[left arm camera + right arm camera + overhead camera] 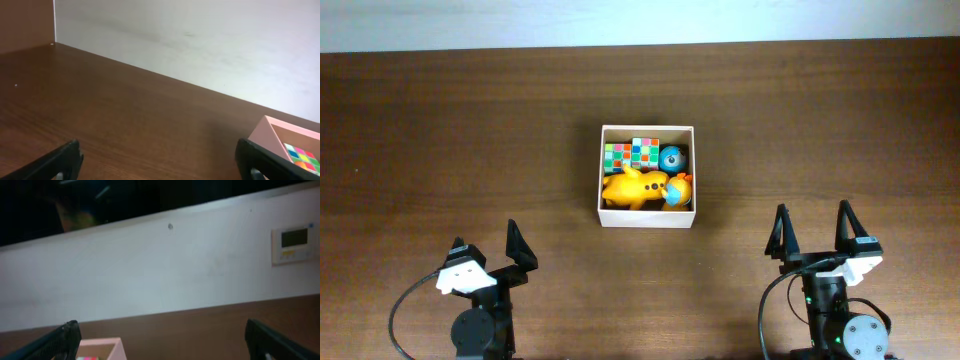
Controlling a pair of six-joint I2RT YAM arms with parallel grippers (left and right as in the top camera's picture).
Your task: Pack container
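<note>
Nearest to the robot, the left gripper [487, 241] and the right gripper [812, 222] both hang over the front edge of the table [440, 130]. Each one has its fingers spread wide and holds nothing. Farther out, at the middle of the table and well apart from both, stands the container [645, 216]. Inside it lie a yellow plush toy [633, 188], two colourful cubes [630, 153], a blue ball [672, 158] and a small orange toy [679, 190]. I judge the box to be light, with thin walls that bend easily. A hold on one wall close to a corner, where it is stiffest, seems safest, and a hard squeeze could crush it.
</note>
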